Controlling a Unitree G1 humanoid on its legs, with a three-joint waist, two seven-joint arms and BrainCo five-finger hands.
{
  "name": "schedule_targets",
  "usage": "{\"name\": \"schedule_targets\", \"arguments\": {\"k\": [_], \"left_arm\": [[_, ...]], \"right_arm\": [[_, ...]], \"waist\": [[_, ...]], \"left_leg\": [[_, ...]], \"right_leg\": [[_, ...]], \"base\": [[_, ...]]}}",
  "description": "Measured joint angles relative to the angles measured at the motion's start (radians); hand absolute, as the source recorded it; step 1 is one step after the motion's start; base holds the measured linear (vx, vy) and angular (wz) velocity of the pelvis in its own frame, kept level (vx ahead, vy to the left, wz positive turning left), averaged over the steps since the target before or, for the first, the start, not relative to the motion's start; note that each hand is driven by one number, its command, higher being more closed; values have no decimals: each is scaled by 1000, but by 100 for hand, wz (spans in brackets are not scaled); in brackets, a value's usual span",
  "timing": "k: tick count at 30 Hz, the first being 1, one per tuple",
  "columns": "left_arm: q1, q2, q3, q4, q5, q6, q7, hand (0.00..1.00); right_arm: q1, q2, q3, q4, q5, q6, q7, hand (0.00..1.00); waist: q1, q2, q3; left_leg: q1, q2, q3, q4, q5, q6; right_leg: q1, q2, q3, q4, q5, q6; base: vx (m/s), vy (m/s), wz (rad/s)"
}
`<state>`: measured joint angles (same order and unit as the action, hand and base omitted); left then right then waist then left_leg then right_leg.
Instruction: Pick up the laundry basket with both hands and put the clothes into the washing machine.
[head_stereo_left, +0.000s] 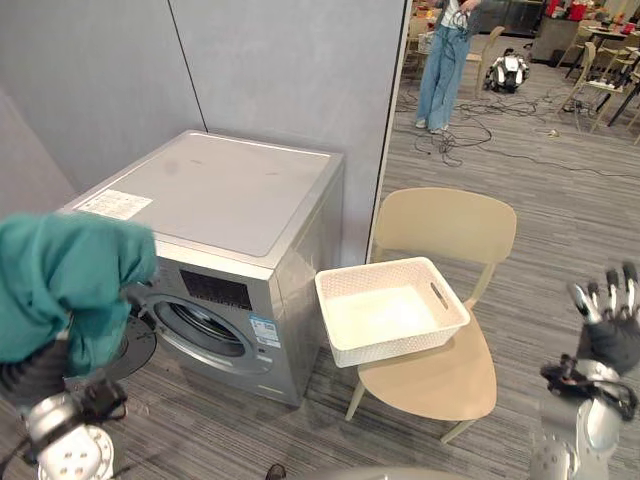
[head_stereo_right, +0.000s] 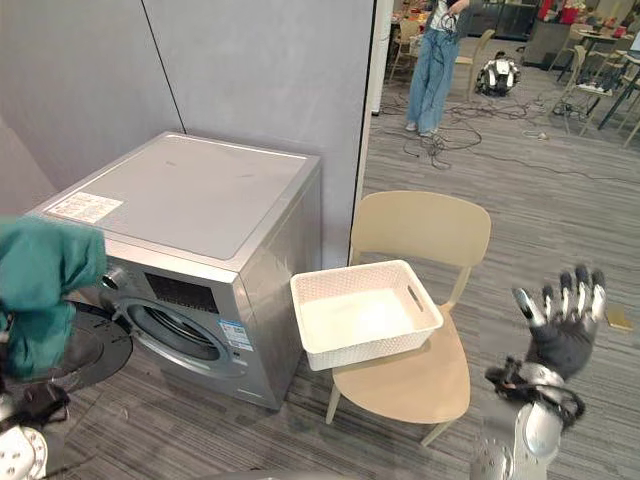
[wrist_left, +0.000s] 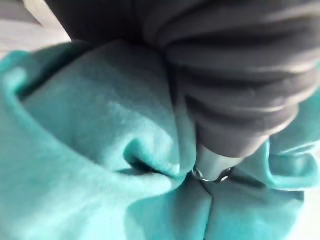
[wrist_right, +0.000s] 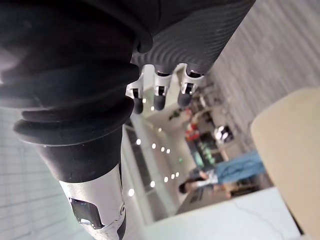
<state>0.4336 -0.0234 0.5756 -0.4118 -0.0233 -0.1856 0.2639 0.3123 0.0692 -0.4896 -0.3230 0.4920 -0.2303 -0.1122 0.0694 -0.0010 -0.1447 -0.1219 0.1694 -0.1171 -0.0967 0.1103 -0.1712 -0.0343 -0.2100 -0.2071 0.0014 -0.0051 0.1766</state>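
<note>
A teal garment (head_stereo_left: 62, 280) hangs bunched over my left hand (head_stereo_left: 35, 372), raised at the left in front of the washing machine's round door opening (head_stereo_left: 195, 325). In the left wrist view a silver finger (wrist_left: 215, 162) presses into a fold of the garment (wrist_left: 100, 150). The white laundry basket (head_stereo_left: 400, 350) stands empty on the seat of a beige chair (head_stereo_left: 440, 385), right of the silver washing machine (head_stereo_left: 230, 195). My right hand (head_stereo_right: 562, 335) is lifted at the lower right with its fingers spread, away from the basket and holding nothing.
The machine's dark door (head_stereo_left: 135, 352) hangs open low at the left. A grey partition wall (head_stereo_left: 280, 70) stands behind the machine. A person (head_stereo_left: 445, 60) stands in the room beyond, among cables (head_stereo_left: 470, 135) on the floor, tables and chairs.
</note>
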Motion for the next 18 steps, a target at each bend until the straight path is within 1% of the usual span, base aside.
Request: {"name": "schedule_targets", "arguments": {"k": [3, 4, 5, 6, 7, 8, 9, 10, 11, 12, 13, 15, 16, 18], "left_arm": [[23, -43, -13, 244, 9, 4, -23, 100], [18, -67, -12, 375, 4, 13, -32, 100], [15, -79, -19, 516, -17, 25, -47, 100], [14, -79, -22, 589, -23, 30, -54, 100], [12, -79, -25, 722, -26, 53, -70, 100], [7, -80, -26, 790, -26, 60, -73, 100], [-11, -78, -22, 931, -26, 72, -87, 100], [-35, -67, -21, 1057, -23, 87, -90, 100], [-46, -67, -22, 1113, -23, 95, -91, 100], [-65, -64, -23, 1203, -22, 112, -99, 100], [-77, -63, -22, 1256, -10, 127, -120, 100], [-93, -62, -20, 1287, 4, 139, -141, 100], [-102, -62, -15, 1288, 26, 139, -154, 100], [-121, -63, -18, 1292, 47, 138, -159, 100]], "right_arm": [[40, 19, -42, 173, 30, -10, -19, 0], [41, 20, -61, 279, 49, -15, -30, 0], [40, 21, -76, 412, 86, -27, -38, 0], [37, 21, -83, 483, 105, -28, -39, 0], [32, 21, -85, 630, 181, -29, -36, 0], [28, 21, -86, 706, 214, -29, -35, 0], [22, 20, -85, 857, 233, -19, -27, 0], [16, 20, -87, 986, 210, 22, -13, 0], [11, 20, -88, 1038, 201, 41, -10, 0], [-5, 20, -91, 1124, 198, 77, 4, 0], [-12, 20, -92, 1172, 142, 115, 20, 0], [-18, 21, -102, 1195, 85, 145, 43, 0], [-34, 25, -121, 1208, 79, 151, 58, 0], [-52, 28, -123, 1213, 66, 152, 73, 0]], "waist": [[2, 20, 10], [1, 15, 15], [0, 25, 11], [0, 23, 12], [0, 17, 18], [0, 20, 18], [0, 13, 22], [0, 14, 23], [0, 15, 25], [0, 18, 27], [0, 19, 28], [0, 18, 30], [0, 16, 35], [0, 16, 44]], "left_leg": [[8, 1, -11, 0, -4, -4], [10, 2, -13, -1, -4, -4], [10, 4, -14, -1, -4, -4], [10, 6, -14, -1, -4, -5], [11, 6, -14, 0, -4, -5], [15, 6, -14, 0, -4, -4], [18, 5, -14, 0, -5, -4], [19, 5, -12, 0, -5, -3], [19, 5, -11, -1, -6, -2], [19, 5, -5, -5, -6, -1], [20, 5, 1, -6, -7, -1], [22, 5, 14, -6, -8, 1], [25, 5, 21, -6, -8, 2], [29, 6, 37, -6, -9, 3]], "right_leg": [[16, 0, -20, 7, -7, 1], [17, -1, -27, 14, -18, 8], [18, 0, -35, 17, -20, 8], [18, 1, -37, 19, -20, 8], [23, 1, -40, 19, -20, 7], [27, 0, -40, 18, -19, 5], [30, -1, -41, 18, -19, 5], [31, -1, -41, 18, -21, 7], [31, -1, -41, 18, -22, 7], [31, -2, -40, 16, -22, 7], [31, -2, -39, 14, -22, 7], [31, -4, -36, 12, -23, 6], [31, -4, -33, 10, -23, 5], [30, -6, -26, 4, -23, 4]], "base": [[-25, -13, 13], [-38, -13, 8], [-39, -16, 8], [-25, -14, 8], [-5, -10, 5], [4, -8, 5], [0, 0, 0], [0, 0, 0], [0, 0, 0], [-20, -1, -3], [-19, 1, -5], [-4, 2, -8], [2, 2, -10], [9, 3, -17]]}}
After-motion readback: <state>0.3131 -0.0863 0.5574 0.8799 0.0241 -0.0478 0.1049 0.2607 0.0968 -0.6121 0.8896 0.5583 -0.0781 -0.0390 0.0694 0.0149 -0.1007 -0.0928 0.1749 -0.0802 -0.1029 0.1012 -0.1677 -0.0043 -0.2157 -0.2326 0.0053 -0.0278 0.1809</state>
